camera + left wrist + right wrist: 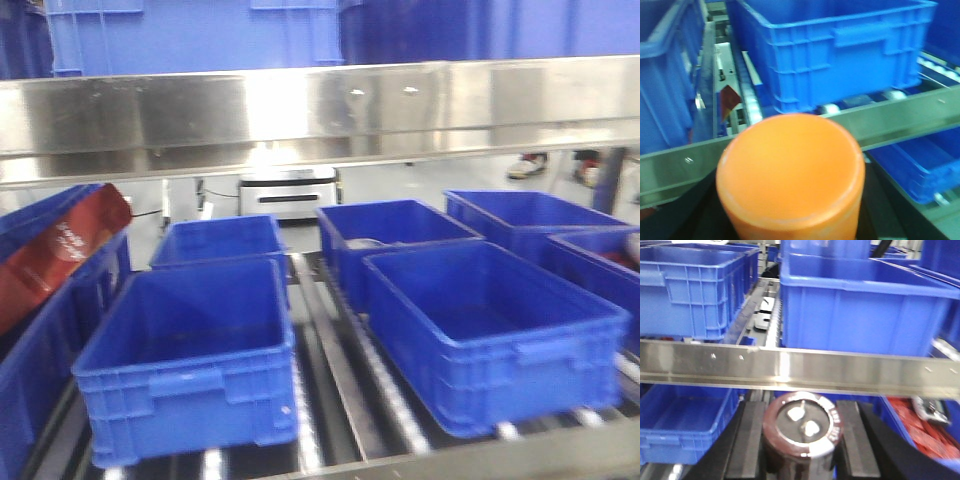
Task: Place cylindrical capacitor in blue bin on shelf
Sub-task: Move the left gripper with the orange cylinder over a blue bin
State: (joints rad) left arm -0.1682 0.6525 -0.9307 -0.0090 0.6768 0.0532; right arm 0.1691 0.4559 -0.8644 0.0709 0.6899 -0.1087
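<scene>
The cylindrical capacitor (802,427), dark maroon with two silver terminals on its end face, sits between the black pads of my right gripper (802,442), which is shut on it. It is just below and in front of the steel front rail (790,367) of the shelf. Behind that rail stands a large blue bin (860,310). My left gripper (790,205) is shut on an orange cylinder (790,175), in front of another shelf rail (900,117) and a blue bin (840,50). The front view shows the shelf (300,110) and two near bins (190,350) (490,330), but neither gripper.
Several more blue bins stand further back on the roller tier. A red packet (60,250) leans in the far-left bin. Below the rail, a lower bin (685,420) lies at left and red items (920,432) at right. A white machine (288,190) stands on the floor behind.
</scene>
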